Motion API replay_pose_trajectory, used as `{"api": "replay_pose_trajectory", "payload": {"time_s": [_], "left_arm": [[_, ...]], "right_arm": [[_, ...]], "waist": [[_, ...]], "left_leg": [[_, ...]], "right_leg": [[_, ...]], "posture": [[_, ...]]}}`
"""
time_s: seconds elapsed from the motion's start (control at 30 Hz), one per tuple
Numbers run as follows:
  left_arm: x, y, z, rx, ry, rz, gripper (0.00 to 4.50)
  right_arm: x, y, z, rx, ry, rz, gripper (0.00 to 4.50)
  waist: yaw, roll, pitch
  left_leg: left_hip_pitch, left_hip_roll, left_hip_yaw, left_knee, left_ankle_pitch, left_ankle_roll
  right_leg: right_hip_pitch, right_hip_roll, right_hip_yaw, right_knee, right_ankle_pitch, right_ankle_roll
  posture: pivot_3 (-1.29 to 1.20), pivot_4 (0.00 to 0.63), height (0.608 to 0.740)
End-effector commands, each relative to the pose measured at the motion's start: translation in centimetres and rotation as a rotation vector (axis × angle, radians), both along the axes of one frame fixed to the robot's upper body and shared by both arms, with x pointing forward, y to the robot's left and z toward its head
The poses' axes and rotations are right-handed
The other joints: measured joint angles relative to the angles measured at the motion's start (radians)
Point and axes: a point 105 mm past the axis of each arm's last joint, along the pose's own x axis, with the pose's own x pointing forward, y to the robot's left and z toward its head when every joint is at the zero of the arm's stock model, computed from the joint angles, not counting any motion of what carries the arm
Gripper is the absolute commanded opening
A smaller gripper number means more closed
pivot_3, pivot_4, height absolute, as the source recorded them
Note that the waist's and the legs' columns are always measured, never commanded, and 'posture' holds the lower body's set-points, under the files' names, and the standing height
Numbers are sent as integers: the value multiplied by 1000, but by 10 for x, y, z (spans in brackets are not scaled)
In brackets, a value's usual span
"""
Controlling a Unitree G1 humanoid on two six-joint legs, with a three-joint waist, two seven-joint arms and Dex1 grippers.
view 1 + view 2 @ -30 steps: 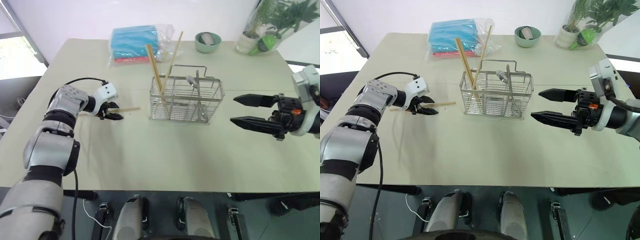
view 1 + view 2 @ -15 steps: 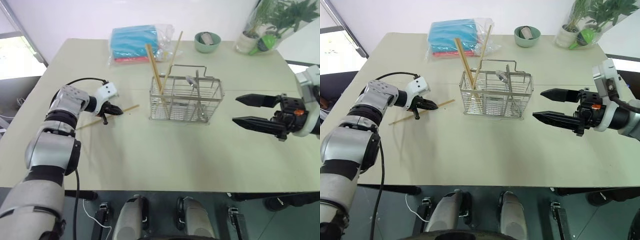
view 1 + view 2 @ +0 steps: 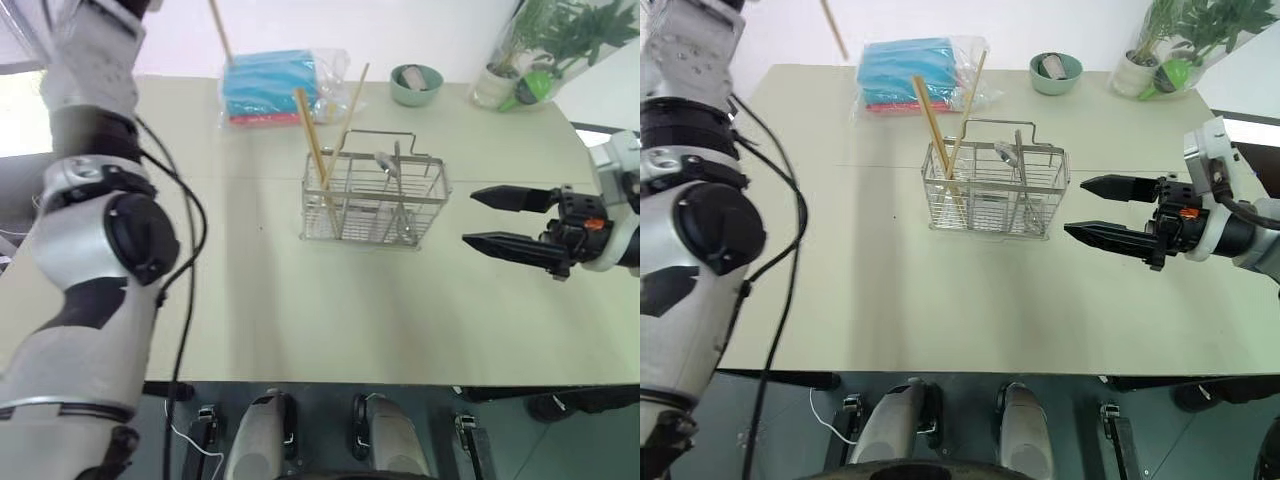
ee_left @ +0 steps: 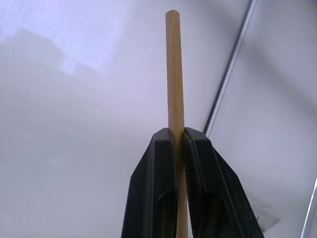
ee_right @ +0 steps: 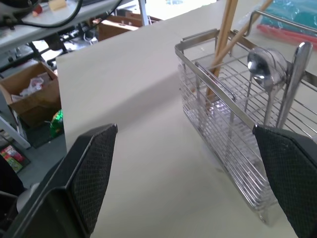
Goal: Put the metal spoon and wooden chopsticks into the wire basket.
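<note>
Wooden chopstick (image 4: 174,74) is clamped in the left gripper (image 4: 181,144); right gripper (image 3: 480,218), agape, flanks bare tabletop (image 3: 330,300) beside the wire basket (image 3: 372,200).

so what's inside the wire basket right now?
The wire basket holds three wooden chopsticks leaning out over its rim, plus the metal spoon standing bowl-up. Their lower ends are hard to place behind the wire grid.

- A beige table (image 3: 300,300) filled the middle of the frame.
- A clear bag of blue and red cloths (image 3: 268,88) lay at upper centre.
- 1 small green bowl (image 3: 416,84) sat right of it.
- A potted plant (image 3: 540,45) stood at upper right.
</note>
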Motion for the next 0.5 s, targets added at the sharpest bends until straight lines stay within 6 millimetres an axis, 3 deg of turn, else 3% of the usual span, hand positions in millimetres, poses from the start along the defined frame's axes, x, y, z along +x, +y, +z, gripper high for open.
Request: {"api": "replay_pose_trajectory", "payload": {"time_s": [0.03,0.2,0.5], "left_arm": [[-20,-31,18,-17,-106,-43,37],[-19,-71,-13,5,-52,-126,37],[-35,-131,-84,364,-83,-107,37]], "right_arm": [[-1,1,13,12,-62,9,4500],[-2,2,12,16,-63,5,4500],[1,1,13,27,-80,-9,4500]], "waist": [[0,0,0],[0,0,0],[0,0,0]], "left_leg": [[2,0,0,0,0,0],[3,0,1,-2,3,-5],[6,0,1,-4,2,-4]], "right_leg": [[2,0,0,0,0,0],[2,0,0,-2,0,0],[3,0,1,-2,0,0]], "posture": [[0,150,715],[0,150,715],[0,150,715]]}}
